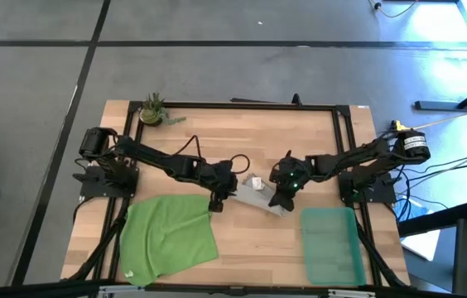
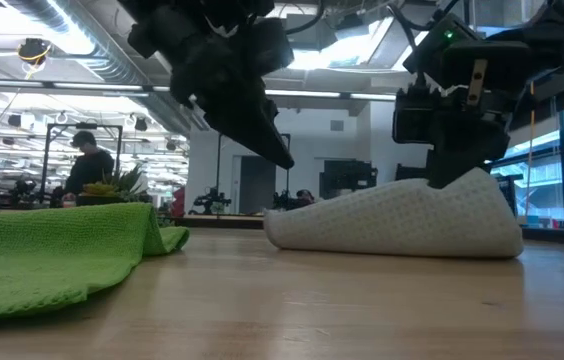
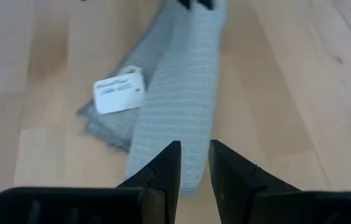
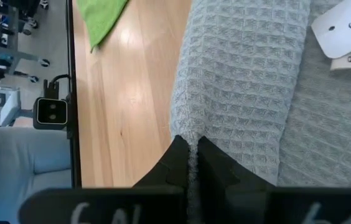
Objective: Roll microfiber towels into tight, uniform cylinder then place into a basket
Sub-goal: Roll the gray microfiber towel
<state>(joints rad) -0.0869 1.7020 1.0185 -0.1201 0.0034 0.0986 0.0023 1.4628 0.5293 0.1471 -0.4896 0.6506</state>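
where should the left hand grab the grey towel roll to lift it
Grip the free end of the grey towel roll nearest the left hand, from above, fingers straddling its narrow width. The right hand already pinches the other end, holding it up off the table.

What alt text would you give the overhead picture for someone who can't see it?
Two dark robot arms meet over a rolled grey towel at the middle of a wooden table. A green towel lies flat at front left, a teal basket at front right.
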